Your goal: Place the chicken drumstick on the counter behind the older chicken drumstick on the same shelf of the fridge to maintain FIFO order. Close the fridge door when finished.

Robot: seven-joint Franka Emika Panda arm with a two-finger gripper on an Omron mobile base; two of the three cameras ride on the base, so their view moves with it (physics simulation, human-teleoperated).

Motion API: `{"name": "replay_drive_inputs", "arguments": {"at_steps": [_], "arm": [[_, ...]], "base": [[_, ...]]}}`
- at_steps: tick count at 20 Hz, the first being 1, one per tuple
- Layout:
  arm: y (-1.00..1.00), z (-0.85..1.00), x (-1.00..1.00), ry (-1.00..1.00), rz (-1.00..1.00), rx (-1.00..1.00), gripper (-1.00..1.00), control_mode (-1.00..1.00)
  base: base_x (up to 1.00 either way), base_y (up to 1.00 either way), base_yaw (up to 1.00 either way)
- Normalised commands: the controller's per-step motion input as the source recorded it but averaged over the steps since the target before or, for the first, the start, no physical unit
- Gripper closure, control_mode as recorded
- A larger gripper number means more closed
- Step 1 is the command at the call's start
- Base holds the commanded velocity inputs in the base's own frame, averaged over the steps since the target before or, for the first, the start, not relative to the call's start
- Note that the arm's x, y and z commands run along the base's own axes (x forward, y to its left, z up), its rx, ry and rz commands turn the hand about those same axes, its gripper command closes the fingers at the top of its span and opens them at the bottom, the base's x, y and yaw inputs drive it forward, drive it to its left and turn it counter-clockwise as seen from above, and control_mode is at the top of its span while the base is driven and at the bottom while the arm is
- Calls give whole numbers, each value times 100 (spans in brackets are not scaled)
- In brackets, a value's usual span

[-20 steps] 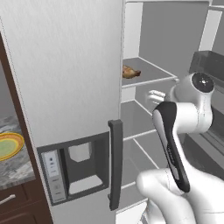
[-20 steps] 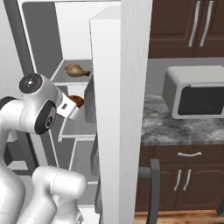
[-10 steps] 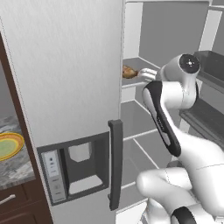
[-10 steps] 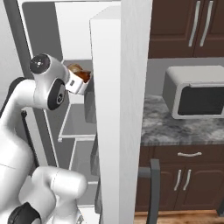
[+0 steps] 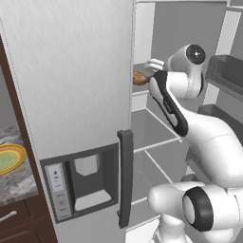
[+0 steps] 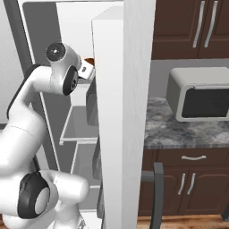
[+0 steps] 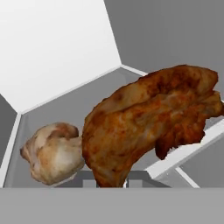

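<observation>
the gripper [image 6: 89, 69] is clamped on the chicken drumstick [image 7: 148, 120], which fills the front of the hand view, dark and reddish-brown. in the last second the arm has swung up from mid-height and pushed the hand in over the upper shelf [image 7: 65, 105] of the fridge [image 5: 71, 71], so the carry is nearly over and the placing step has begun. the older chicken drumstick [image 7: 54, 151], paler and tan, lies on that same shelf, low and to the left in the hand view (whether the two pieces touch i cannot tell). in the left base view it shows as a tan bit [image 5: 140, 78] just beside the wrist. the held piece must go deeper, toward the back wall, before letting go. the fridge door [image 6: 123, 112] stands wide and is left for last.
</observation>
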Motion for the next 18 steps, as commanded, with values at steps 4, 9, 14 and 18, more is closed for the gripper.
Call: {"name": "replay_drive_inputs", "arguments": {"at_steps": [4,9,14,18], "arm": [[0,0,71,0,4,0,100,-100],[0,0,73,0,1,0,100,-100],[0,0,74,1,0,0,100,-100],[0,-24,84,10,0,0,100,-100]], "base": [[0,0,0],[0,0,0],[0,0,0],[0,0,0]]}}
